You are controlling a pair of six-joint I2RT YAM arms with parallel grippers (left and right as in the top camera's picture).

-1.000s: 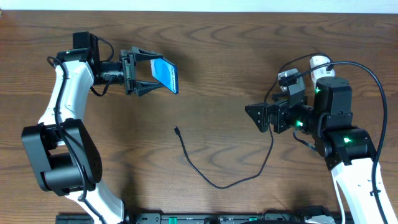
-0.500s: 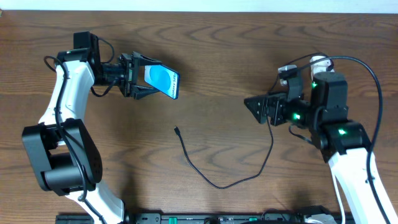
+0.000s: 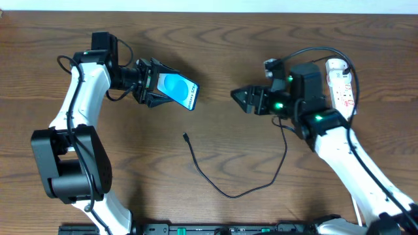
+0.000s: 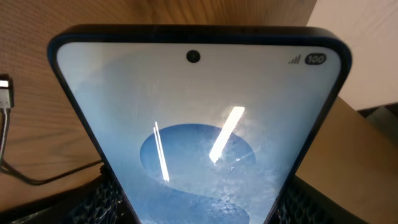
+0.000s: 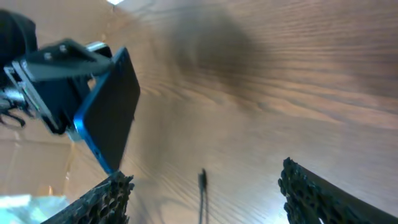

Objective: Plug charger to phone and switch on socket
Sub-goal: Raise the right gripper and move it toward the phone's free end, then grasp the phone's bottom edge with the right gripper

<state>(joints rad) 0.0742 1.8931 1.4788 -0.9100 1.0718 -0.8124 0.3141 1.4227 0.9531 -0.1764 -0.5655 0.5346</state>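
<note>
Your left claw [image 3: 159,85] is clamped on the phone [image 3: 179,91], holding it tilted above the tabletop [image 3: 222,39], left of centre, with the blue screen facing up. Your right claw [image 3: 243,100] hangs just right of the phone, jaws apart with nothing between them. The charger [image 3: 230,195] lies slack on the tabletop nearer to you. Its connector tip [image 3: 186,136] rests on the near side of the phone, apart from both claws. The socket [image 3: 343,81] sits at the far right. The step in hand looks like gripping the phone with the right claw: bring the right claw to the phone's right end and close on it. In the left wrist view the camera-hole end points away from the claw, so the port end probably sits toward the palm; check that you can reach it.
</note>
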